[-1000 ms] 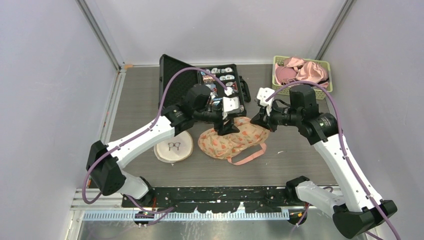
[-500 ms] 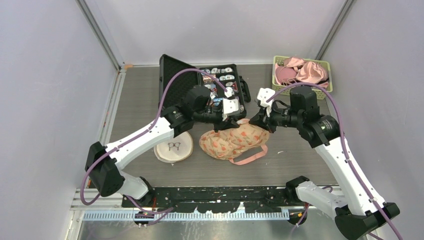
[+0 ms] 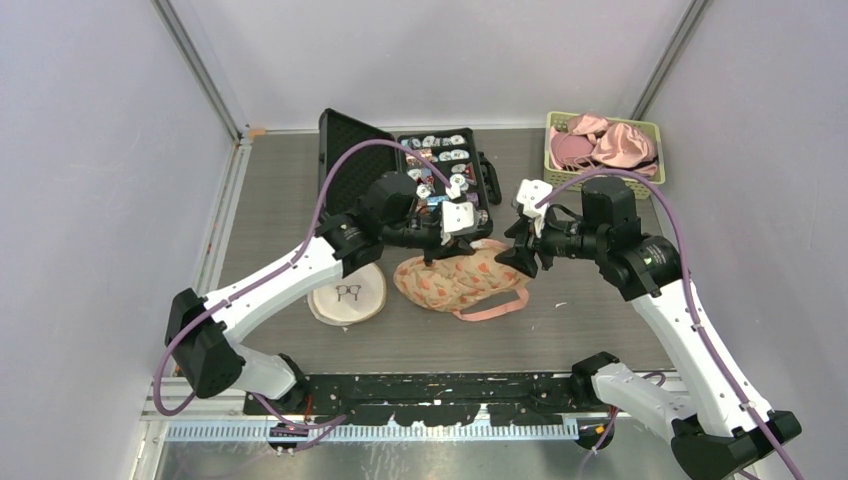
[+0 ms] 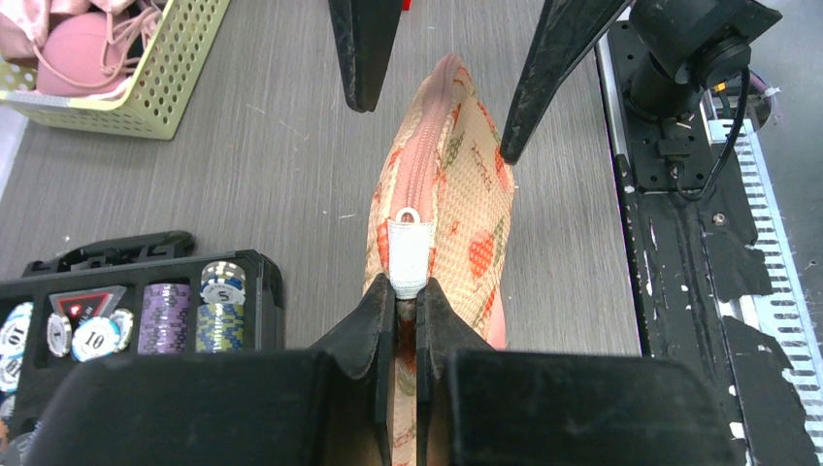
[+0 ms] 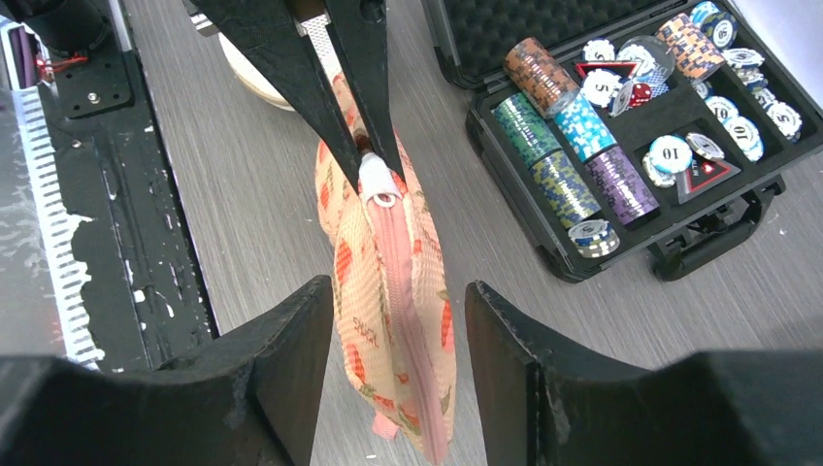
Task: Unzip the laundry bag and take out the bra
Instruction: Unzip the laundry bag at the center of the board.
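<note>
Between the two arms, at mid-table, the laundry bag [image 3: 460, 282] stands on edge with its pink zipper [image 4: 419, 165] turned upward, and the zip looks closed along all I can see of it. From the left wrist view I see the left gripper [image 4: 406, 286] pinched tight on the white tab [image 4: 408, 254] at the bag's near end, with only the tab's thickness between the fingers. The right gripper [image 5: 398, 291] is about half open. Its fingers [image 5: 291, 335] straddle the other end of the bag with a gap on each side, so it has hold of nothing. A pink strap [image 3: 495, 310] loops out from under the bag onto the table [image 3: 280, 200].

Whatever is inside the mesh I cannot make out. Just behind the bag sits the open poker chip case [image 5: 621, 146], and at the far right corner the yellow-green basket [image 4: 146, 87] holds pink garments. A round pad [image 3: 347, 293] printed with spectacles lies left of the bag, under the left arm.
</note>
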`<act>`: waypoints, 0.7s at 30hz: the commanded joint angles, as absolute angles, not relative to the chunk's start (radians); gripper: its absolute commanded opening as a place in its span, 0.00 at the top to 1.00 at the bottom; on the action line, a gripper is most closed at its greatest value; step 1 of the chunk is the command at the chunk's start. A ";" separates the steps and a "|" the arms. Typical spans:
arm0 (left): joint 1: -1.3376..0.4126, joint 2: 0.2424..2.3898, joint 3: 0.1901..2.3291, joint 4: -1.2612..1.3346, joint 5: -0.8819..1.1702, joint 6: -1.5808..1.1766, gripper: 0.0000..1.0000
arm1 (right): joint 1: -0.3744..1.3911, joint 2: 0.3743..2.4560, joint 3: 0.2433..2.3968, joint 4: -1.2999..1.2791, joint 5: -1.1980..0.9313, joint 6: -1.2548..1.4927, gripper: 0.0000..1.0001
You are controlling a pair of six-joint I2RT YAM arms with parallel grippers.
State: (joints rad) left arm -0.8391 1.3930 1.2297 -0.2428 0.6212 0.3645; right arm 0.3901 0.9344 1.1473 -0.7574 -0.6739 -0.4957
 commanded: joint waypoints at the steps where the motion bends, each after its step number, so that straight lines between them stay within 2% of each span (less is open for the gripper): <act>1: -0.857 1.344 1.238 -0.221 0.629 0.437 1.00 | 0.396 0.943 1.163 -0.744 -0.714 -0.485 0.43; 7: -0.907 1.330 1.234 -0.242 0.601 0.519 1.00 | 0.402 0.988 1.173 -0.740 -0.736 -0.477 0.40; 11: -0.913 1.325 1.235 -0.238 0.575 0.511 1.00 | 0.411 0.990 1.166 -0.777 -0.744 -0.518 0.57; 16: -0.913 1.315 1.220 -0.229 0.552 0.497 1.00 | 0.418 0.976 1.147 -0.817 -0.742 -0.575 0.64; 19: -0.913 1.312 1.220 -0.230 0.553 0.491 1.00 | 0.421 0.973 1.144 -0.807 -0.742 -0.580 0.79; 21: -0.913 1.310 1.224 -0.231 0.557 0.486 0.95 | 0.424 0.973 1.144 -0.793 -0.743 -0.579 0.95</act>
State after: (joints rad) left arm -0.9096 1.3586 1.2129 -0.2749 0.5507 0.4835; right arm 0.4179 0.9943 1.1442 -0.8112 -0.7307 -0.5533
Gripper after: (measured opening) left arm 0.050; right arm 0.166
